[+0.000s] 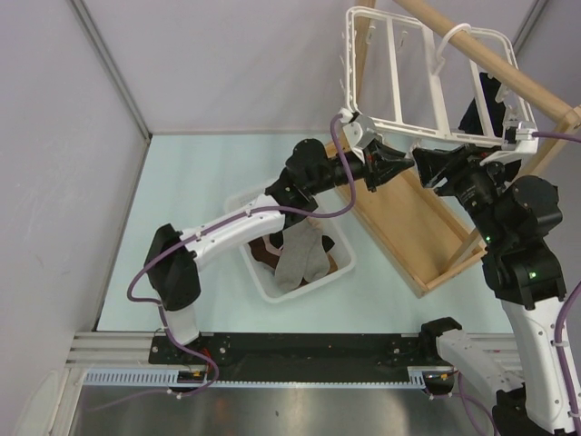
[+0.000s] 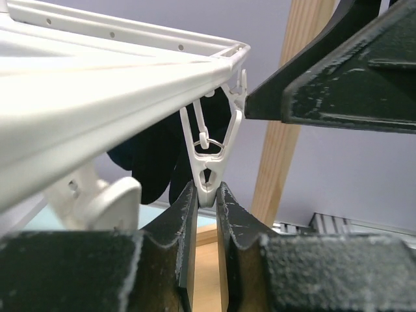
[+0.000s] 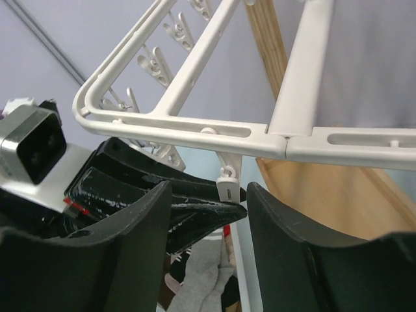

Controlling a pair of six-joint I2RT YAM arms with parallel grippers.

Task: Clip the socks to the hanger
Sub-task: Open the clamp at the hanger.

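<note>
Fingers of the left gripper [image 2: 207, 195] stand nearly closed, pinching the lower end of a small white plastic clip [image 2: 207, 166]. The clip hangs from the rail of the large white rectangular plastic hanger [image 2: 97, 71]. Right gripper [image 3: 209, 190] jaws stand well apart and hold nothing; the left gripper's black fingertip lies between them. The hanger hangs from a wooden pole [image 1: 495, 62]. The soft fabric socks [image 1: 298, 259], grey uppermost, lie in a white plastic basket [image 1: 313, 285] on the pale table [image 1: 200, 182], well apart from the hanger.
</note>
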